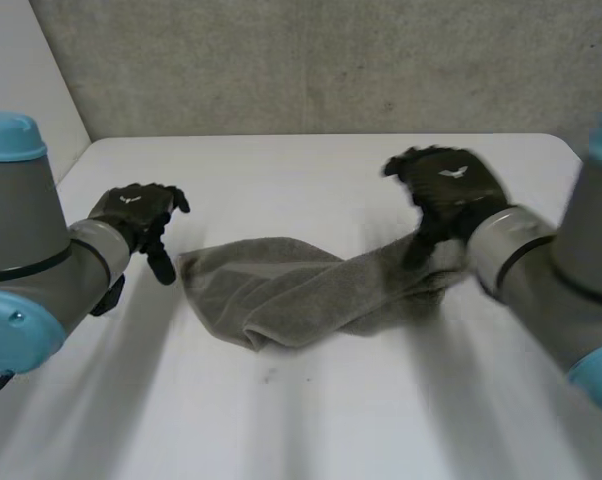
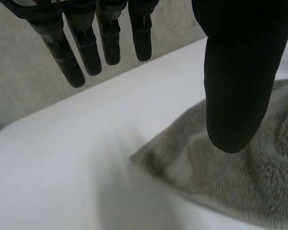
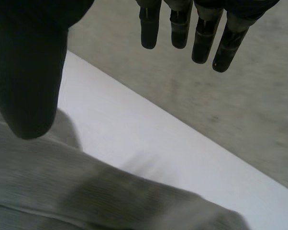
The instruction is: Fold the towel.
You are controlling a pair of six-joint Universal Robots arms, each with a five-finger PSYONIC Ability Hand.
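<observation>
A grey towel (image 1: 301, 288) lies crumpled in a loose fold across the middle of the white table (image 1: 311, 170). My left hand (image 1: 136, 212) hovers just off the towel's left end, fingers straight and holding nothing. In the left wrist view its fingers (image 2: 86, 48) hang apart from the thumb (image 2: 237, 81), with the towel's corner (image 2: 220, 177) on the table below the thumb. My right hand (image 1: 451, 190) is raised above the towel's right end, open and empty. The right wrist view has its fingers (image 3: 201, 33) straight, the thumb (image 3: 29, 81) apart, and the towel (image 3: 86, 191) beneath.
A grey wall (image 1: 311, 60) runs along the table's far edge. Bare tabletop (image 1: 281, 420) lies in front of the towel.
</observation>
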